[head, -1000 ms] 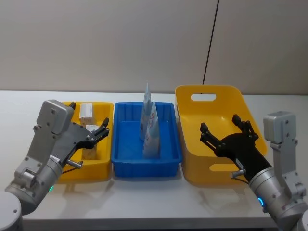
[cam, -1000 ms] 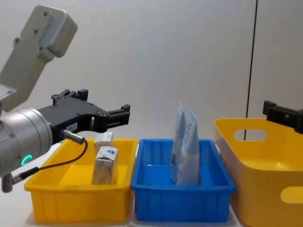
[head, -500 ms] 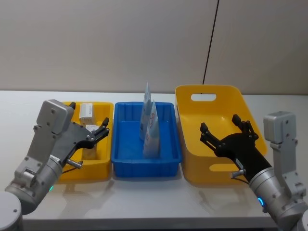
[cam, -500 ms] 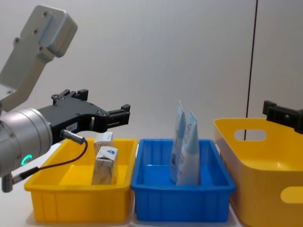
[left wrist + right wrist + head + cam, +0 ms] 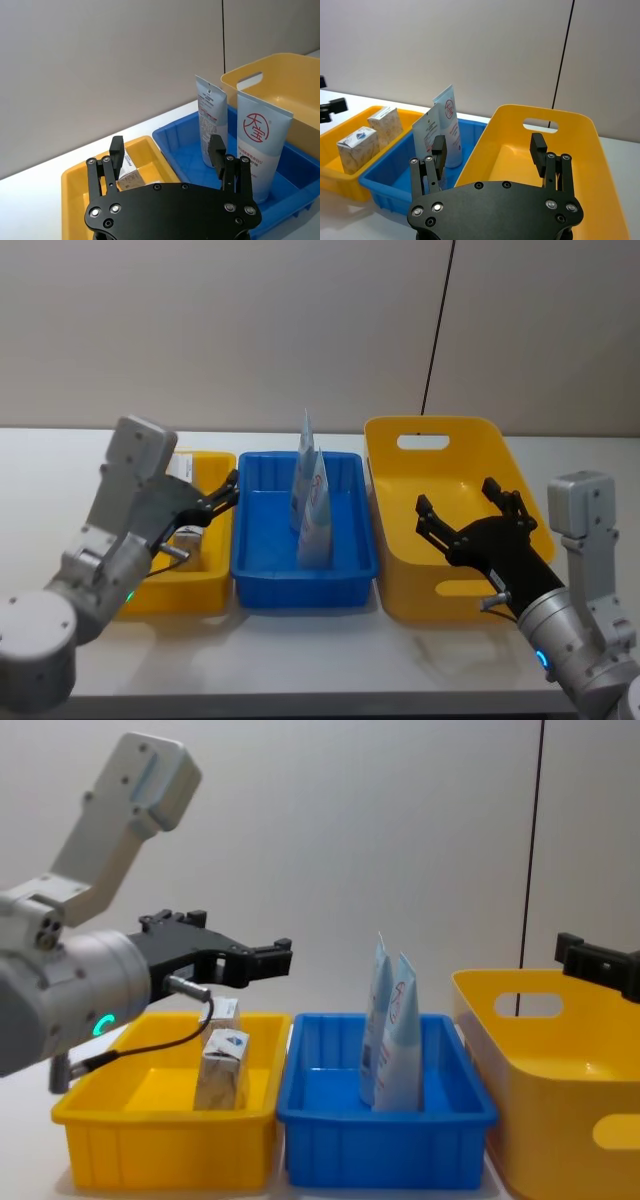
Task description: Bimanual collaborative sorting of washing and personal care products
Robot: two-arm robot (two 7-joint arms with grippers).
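Two pale-blue tubes [image 5: 314,512] [image 5: 398,1042] [image 5: 260,146] stand upright, leaning together, in the blue bin [image 5: 300,595]. Two leaf-patterned packs [image 5: 222,1070] [image 5: 357,150] sit in the small yellow bin [image 5: 180,595] on the left. My left gripper [image 5: 222,496] [image 5: 272,956] [image 5: 166,150] hangs open and empty above that bin's right side, its fingers pointing toward the blue bin. On the right, my right gripper [image 5: 462,508] [image 5: 488,145] is open and empty over the large yellow bin [image 5: 440,465].
The three bins stand side by side on a white table [image 5: 300,660], close against one another. A dark seam [image 5: 438,330] runs down the wall behind the large bin. Bare table lies in front of the bins.
My left arm has swung to the right, bringing its open gripper closer to the blue bin. The right arm, packs and tubes have not moved.
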